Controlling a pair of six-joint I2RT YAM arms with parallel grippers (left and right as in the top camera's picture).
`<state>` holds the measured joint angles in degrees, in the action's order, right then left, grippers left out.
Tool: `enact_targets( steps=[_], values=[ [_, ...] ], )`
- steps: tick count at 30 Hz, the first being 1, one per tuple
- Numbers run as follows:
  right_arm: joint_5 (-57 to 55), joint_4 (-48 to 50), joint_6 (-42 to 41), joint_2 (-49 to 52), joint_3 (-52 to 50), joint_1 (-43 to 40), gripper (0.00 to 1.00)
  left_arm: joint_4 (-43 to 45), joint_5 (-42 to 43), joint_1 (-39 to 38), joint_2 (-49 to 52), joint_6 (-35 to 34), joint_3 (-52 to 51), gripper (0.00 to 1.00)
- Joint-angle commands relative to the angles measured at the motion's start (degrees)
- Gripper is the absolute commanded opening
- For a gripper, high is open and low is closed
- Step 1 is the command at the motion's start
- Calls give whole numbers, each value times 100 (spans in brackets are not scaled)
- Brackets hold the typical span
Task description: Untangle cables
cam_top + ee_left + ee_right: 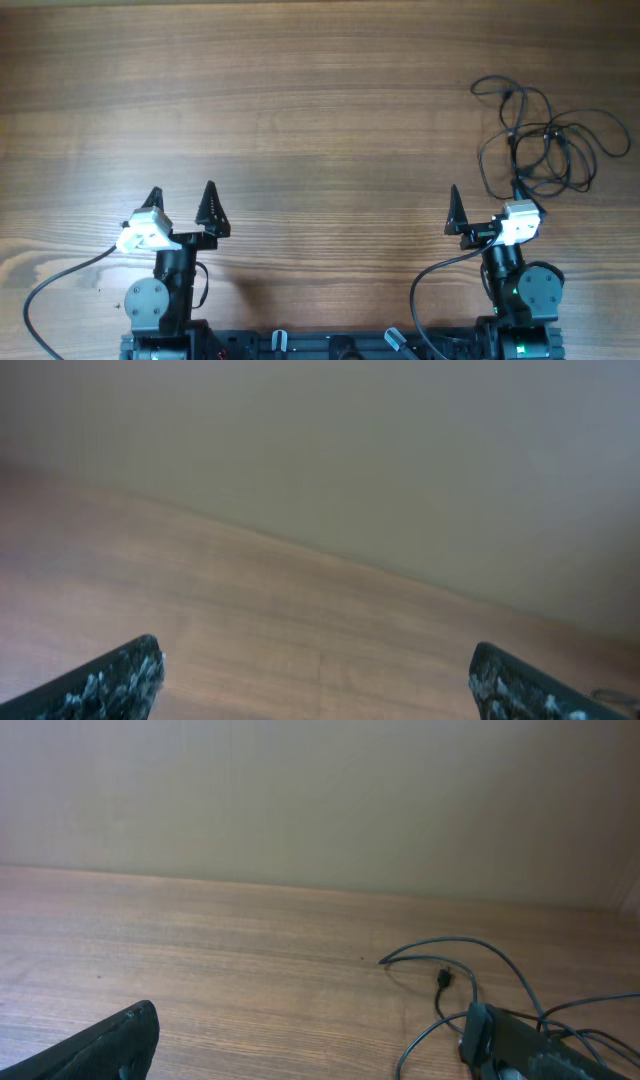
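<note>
The cables (548, 131) are thin black cords looped in a loose tangle at the far right of the wooden table (300, 120). My right gripper (487, 190) stands open at the near edge of the tangle, and its right fingertip lies over the nearest loop. In the right wrist view the cables (443, 979) show a small plug and curve past the right finger (495, 1038); nothing lies between the fingers of the gripper (310, 1032). My left gripper (181, 190) is open at the near left, far from the tangle. In its own view the left gripper (318, 672) frames only bare wood.
Thin black cables run from both grippers down toward the near edge of the table. A pale wall (320, 800) rises behind the table's far edge.
</note>
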<state>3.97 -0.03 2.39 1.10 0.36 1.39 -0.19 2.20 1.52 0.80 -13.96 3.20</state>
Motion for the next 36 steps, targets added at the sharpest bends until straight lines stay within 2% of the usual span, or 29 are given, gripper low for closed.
enact_targets(
  steps=[1,4,8,20,36],
  values=[
    [-94,9,-105,-90,-7,-28,100,345,509,20,-61,973,-289,100],
    [-96,9,-105,-90,-7,-28,99,254,748,20,-61,1377,-289,100],
    [-96,9,-105,-90,-7,-28,100,-374,743,20,-61,1399,-289,100],
    [-96,9,-103,-90,-7,-28,100,-348,697,-17,-61,1051,-289,100],
    [-94,9,-105,-90,-7,-28,100,-348,697,-17,-52,1051,-289,100]
  ],
)
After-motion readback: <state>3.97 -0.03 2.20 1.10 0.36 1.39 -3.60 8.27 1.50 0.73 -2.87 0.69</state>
